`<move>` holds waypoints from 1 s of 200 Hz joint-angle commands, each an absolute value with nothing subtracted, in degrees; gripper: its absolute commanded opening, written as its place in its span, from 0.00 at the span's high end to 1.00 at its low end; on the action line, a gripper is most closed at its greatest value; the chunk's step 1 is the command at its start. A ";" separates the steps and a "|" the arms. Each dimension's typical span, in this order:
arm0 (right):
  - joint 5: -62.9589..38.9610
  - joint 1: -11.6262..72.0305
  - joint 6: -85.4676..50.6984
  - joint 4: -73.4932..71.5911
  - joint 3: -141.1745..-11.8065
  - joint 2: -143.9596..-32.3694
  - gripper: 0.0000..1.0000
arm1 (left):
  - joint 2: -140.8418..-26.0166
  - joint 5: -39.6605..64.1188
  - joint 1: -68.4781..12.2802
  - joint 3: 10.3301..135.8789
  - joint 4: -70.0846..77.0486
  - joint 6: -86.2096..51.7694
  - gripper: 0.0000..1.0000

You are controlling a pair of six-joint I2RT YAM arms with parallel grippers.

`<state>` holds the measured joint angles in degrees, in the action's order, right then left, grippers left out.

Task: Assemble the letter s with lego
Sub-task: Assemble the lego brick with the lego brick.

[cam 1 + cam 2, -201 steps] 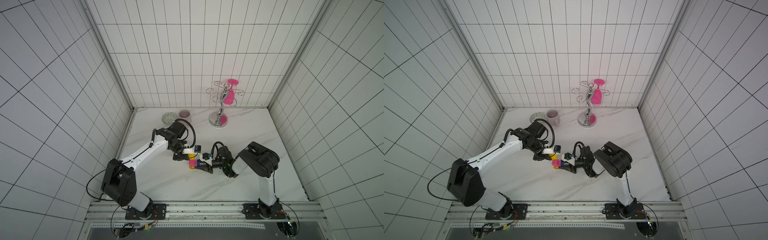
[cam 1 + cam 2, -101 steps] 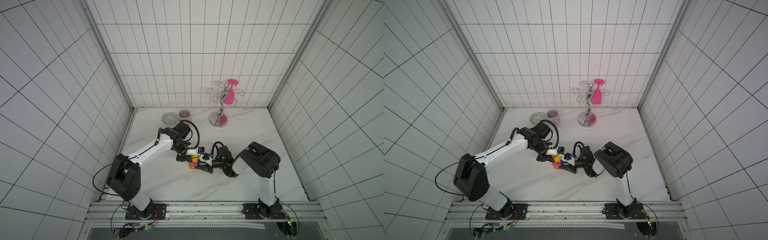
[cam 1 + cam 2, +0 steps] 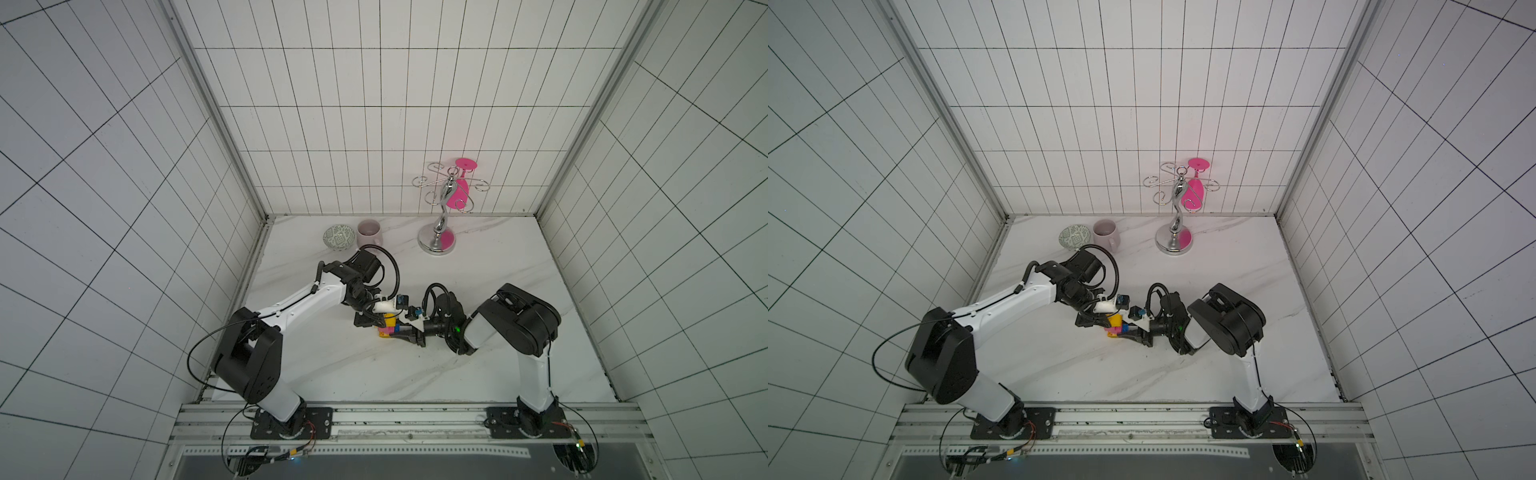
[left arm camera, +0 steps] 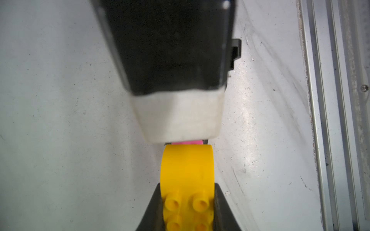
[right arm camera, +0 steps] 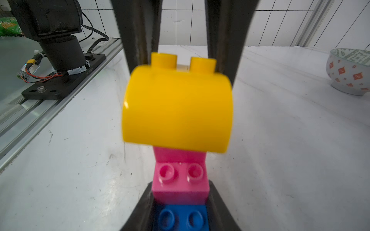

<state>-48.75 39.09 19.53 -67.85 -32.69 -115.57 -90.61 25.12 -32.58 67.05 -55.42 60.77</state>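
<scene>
Black jaws of the left gripper (image 4: 187,202) are closed on the yellow brick (image 4: 187,164), which meets the pink brick (image 5: 180,180). The right gripper (image 5: 180,202) clamps that pink brick and the blue brick (image 5: 180,218) joined to it. The lego (image 3: 388,329) sits near the middle of the marble table (image 3: 374,374), between both arms.

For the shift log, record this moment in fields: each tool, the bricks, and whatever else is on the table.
left tool: shut on a yellow brick
right tool: shut on a blue brick with a pink brick joined to it
contact: yellow brick sits against the pink brick; cannot tell if it is fully seated
back of the table: bowl, mug, stand with a pink glass hanging on it
</scene>
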 commanded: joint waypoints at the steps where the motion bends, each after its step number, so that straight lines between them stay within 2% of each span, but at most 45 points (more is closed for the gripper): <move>1: -47.75 39.46 20.21 -66.72 -33.40 -116.28 0.80 | -89.38 26.10 -32.78 66.78 -53.32 60.11 0.88; 200: -47.33 39.39 20.07 -66.90 -33.44 -116.83 0.82 | -89.55 28.94 -32.89 65.79 -52.50 59.85 0.87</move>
<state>-48.47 39.09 19.49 -67.90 -32.71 -115.59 -90.28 26.74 -32.58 65.54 -53.32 59.70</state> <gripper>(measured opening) 0.346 0.242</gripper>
